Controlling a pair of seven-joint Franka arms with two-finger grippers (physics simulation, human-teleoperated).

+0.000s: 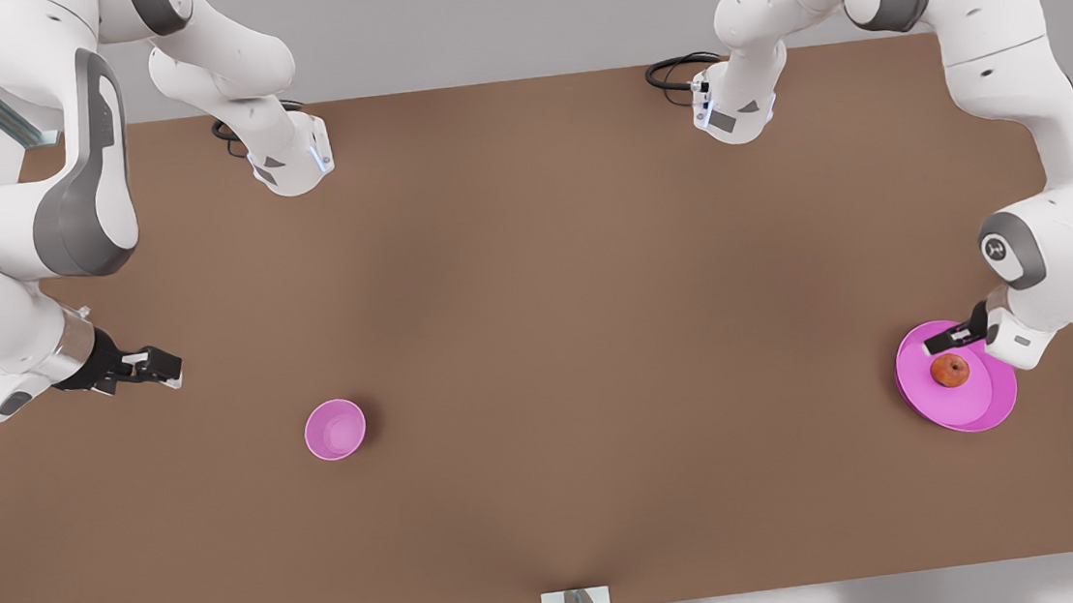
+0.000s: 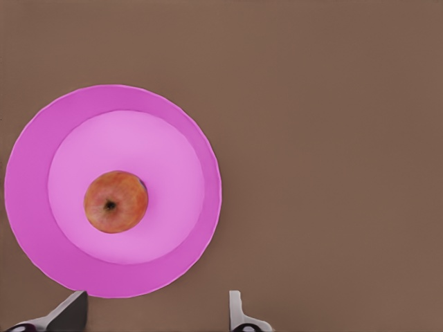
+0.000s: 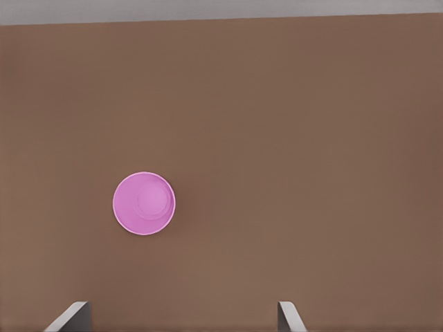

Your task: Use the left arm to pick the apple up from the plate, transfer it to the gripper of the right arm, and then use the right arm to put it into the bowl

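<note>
A small red-orange apple (image 1: 950,369) sits near the middle of a wide, shallow magenta plate (image 1: 979,413), stem dimple facing up. The plate rests on a brown table (image 1: 536,292), close to the edge at the front view's right.

The left gripper (image 1: 950,339) hangs over the plate's rim, just beside the apple and not touching it. In the left wrist view, the apple (image 2: 115,201) lies on the plate's (image 2: 41,242) paler inner disc, and two pale fingertips (image 2: 69,311) stand spread wide, holding nothing. The apple is ahead of those fingertips and off to one side, not between them.

Well apart, toward the front view's left, a small deep pink bowl (image 1: 335,429) stands upright on the table. The right gripper (image 1: 158,366) hovers above the bare table, near the bowl but clearly to the side of it. In the right wrist view the bowl (image 3: 144,203) sits ahead of two widely parted fingertips (image 3: 73,315), which grasp nothing.
</note>
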